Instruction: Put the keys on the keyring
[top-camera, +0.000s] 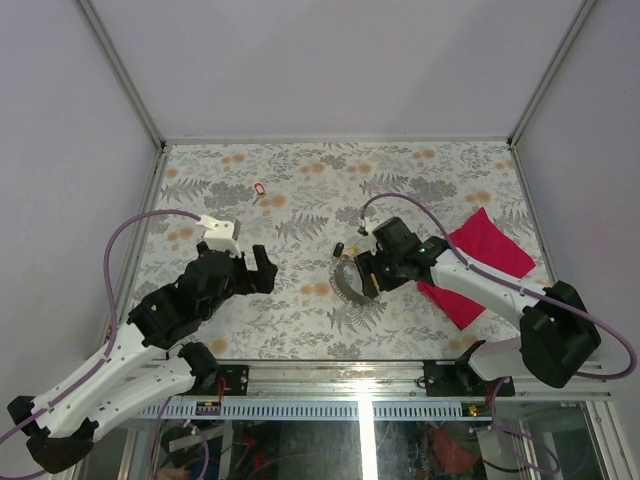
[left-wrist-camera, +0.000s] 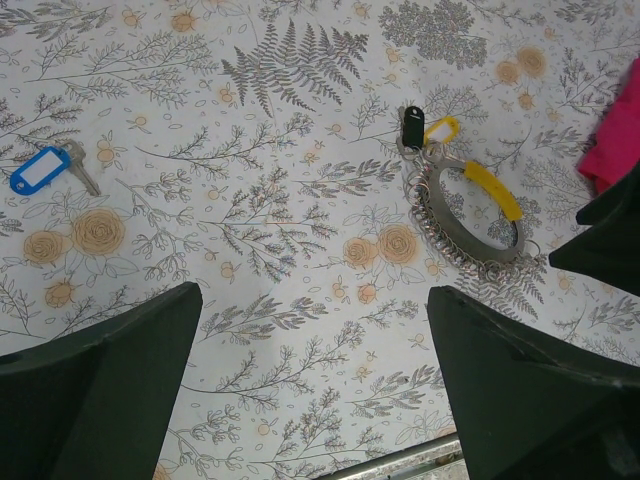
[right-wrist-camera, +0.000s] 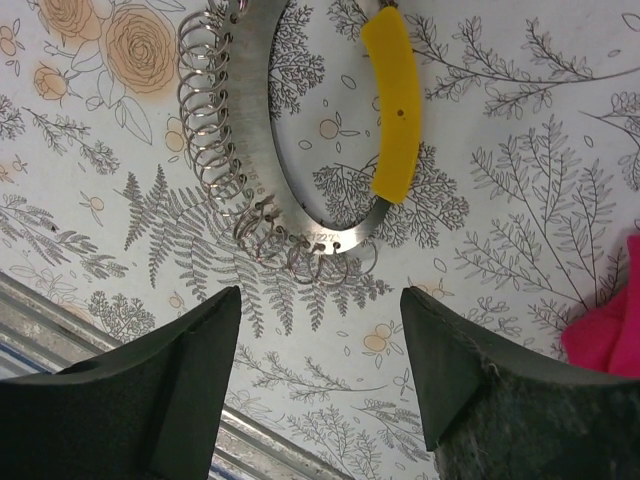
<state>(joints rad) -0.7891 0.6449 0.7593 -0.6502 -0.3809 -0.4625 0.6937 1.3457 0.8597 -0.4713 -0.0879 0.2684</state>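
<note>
The keyring (top-camera: 345, 280) is a silvery metal loop hung with several small rings and a yellow sleeve (right-wrist-camera: 393, 100). It lies flat on the floral table. A black-headed key (left-wrist-camera: 412, 125) and a yellow-headed key (left-wrist-camera: 442, 128) lie at its far end. My right gripper (top-camera: 362, 272) is open and empty just beside the loop (right-wrist-camera: 258, 150), which lies ahead of its fingertips (right-wrist-camera: 215, 310). My left gripper (top-camera: 255, 268) is open and empty, left of the loop (left-wrist-camera: 437, 210). A red-headed key (top-camera: 260, 189) lies alone at the back left.
A magenta cloth (top-camera: 490, 245) lies to the right, under my right arm, and shows at the edge of the right wrist view (right-wrist-camera: 610, 335). A key with a blue tag (left-wrist-camera: 40, 168) shows at the left of the left wrist view. The table's metal front rail (top-camera: 330, 380) is close behind both grippers.
</note>
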